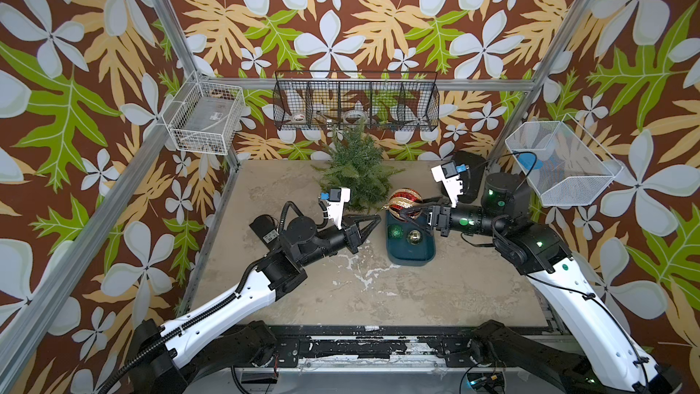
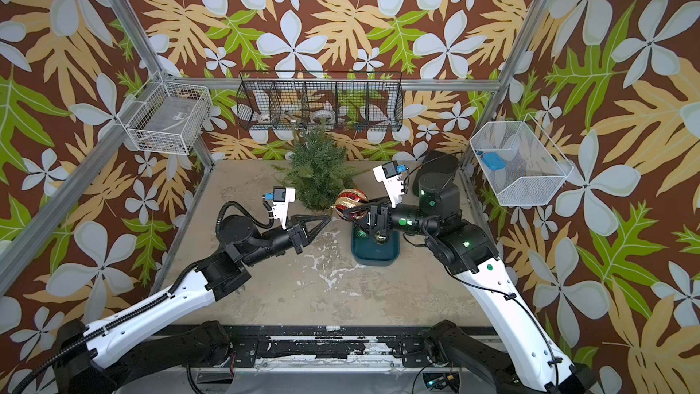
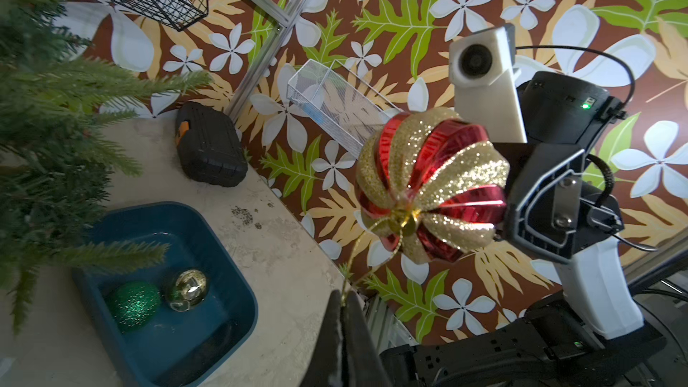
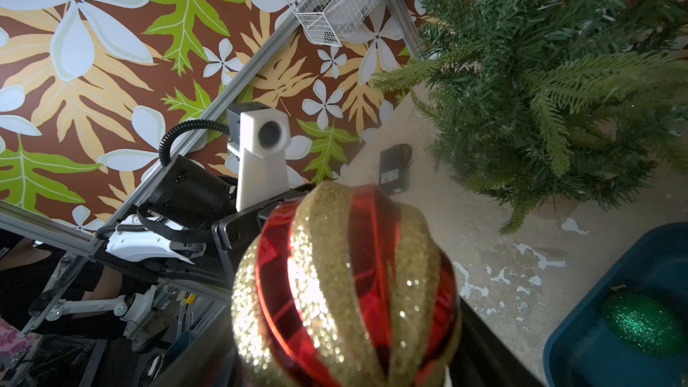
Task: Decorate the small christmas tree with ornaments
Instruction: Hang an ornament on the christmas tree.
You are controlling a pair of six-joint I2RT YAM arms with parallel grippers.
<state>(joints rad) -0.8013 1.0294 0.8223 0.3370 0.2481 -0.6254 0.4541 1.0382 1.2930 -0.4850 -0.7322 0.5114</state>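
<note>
The small christmas tree (image 1: 356, 168) stands at the back of the table. My right gripper (image 1: 407, 214) is shut on the large red-and-gold striped ornament (image 1: 405, 200), holding it in the air just right of the tree's lower branches and above the teal tray (image 1: 411, 255). My left gripper (image 3: 344, 297) is shut on the ornament's thin gold hanging string (image 3: 363, 240), its tip (image 1: 378, 217) just left of the ball (image 3: 432, 184). A green glitter ornament (image 3: 134, 305) and a small shiny gold one (image 3: 186, 288) lie in the tray.
A black case (image 1: 467, 176) sits at the back right corner, and a black power adapter (image 1: 267, 229) lies at the left under my left arm. A black wire basket (image 1: 356, 102), a white one (image 1: 206, 117) and a mesh one (image 1: 560, 162) hang on the walls.
</note>
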